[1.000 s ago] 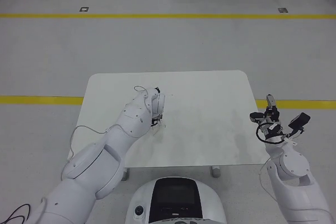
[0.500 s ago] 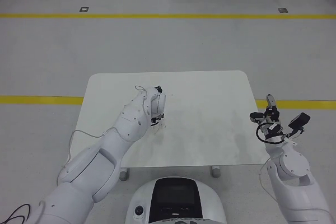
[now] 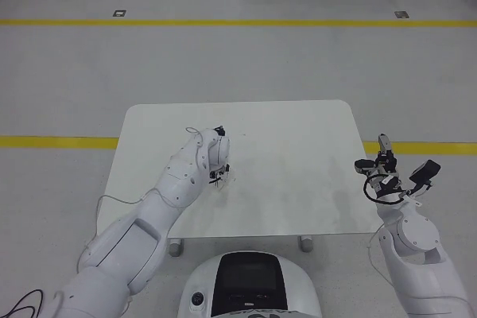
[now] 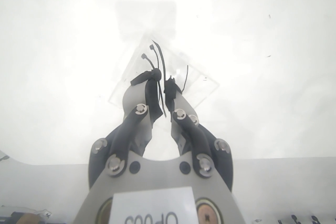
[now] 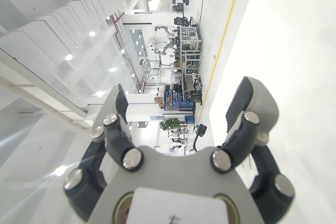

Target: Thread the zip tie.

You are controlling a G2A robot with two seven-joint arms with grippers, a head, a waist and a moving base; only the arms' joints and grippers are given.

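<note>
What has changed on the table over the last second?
The left end effector shifted slightly toward the robot's left and nearer its body, above the table. It is slightly open at black zip ties over a clear sheet. The right end effector stayed open, off the table's edge.

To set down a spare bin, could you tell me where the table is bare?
Bare: the right half of the table, from the left gripper across to the edge by the open right gripper. Crowded: under the left gripper, zip ties on a clear sheet.
</note>
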